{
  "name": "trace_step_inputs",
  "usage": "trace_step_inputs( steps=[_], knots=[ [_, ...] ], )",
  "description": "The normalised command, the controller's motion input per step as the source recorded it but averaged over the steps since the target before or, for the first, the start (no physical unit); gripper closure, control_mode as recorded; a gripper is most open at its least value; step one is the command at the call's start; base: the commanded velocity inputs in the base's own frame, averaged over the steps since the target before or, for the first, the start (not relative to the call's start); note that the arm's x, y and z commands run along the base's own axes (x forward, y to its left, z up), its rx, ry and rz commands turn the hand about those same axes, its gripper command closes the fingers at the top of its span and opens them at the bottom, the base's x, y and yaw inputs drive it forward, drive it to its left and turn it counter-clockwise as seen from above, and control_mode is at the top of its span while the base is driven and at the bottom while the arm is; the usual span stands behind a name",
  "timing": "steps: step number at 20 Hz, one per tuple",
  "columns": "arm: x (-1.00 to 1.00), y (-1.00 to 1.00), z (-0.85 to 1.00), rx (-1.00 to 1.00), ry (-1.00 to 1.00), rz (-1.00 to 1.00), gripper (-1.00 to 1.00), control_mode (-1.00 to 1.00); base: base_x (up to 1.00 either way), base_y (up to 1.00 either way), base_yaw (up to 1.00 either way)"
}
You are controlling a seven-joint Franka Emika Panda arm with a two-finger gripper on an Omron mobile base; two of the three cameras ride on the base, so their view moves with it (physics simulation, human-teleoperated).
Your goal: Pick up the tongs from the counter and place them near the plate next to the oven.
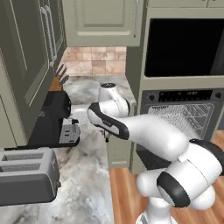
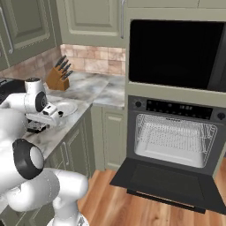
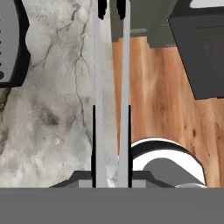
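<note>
In the hand view the silver-grey tongs (image 3: pixel 99 65) run straight up from my gripper (image 3: pixel 111 109), which is shut on their two arms; their black ends hang over the counter's (image 3: pixel 52 113) edge. From the left base camera my gripper (image 1: pixel 106 134) hangs over the marble counter (image 1: pixel 89 183) at its front edge, beside the coffee machine. The white plate (image 2: pixel 66 107) lies just behind my hand, towards the oven (image 2: pixel 175 132), whose door lies open. The arm partly hides the plate (image 1: pixel 80 114) in the left base view.
A black coffee machine (image 1: pixel 52 118) and a silver toaster (image 1: pixel 26 175) stand on the counter to the left. A knife block (image 2: pixel 57 77) sits at the back corner. Upper cabinets (image 1: pixel 26 57) overhang the counter. Wooden floor (image 3: pixel 157 96) lies right of the counter edge.
</note>
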Motion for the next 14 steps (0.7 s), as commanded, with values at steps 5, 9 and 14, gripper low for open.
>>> trace_step_inputs(
  steps=[5, 9, 14],
  knots=[
    [0.55, -0.04, -0.23, 0.15, 0.0, 0.09, 1.0, -1.0, 0.0, 0.0, 0.0],
    [0.47, -0.16, -0.26, 0.2, 0.0, 0.0, 1.0, -1.0, 0.0, 0.0, 0.0],
    [0.41, -0.14, -0.4, 0.09, -0.04, 0.0, 1.0, -1.0, 0.0, 0.0, 0.0]
  ],
)
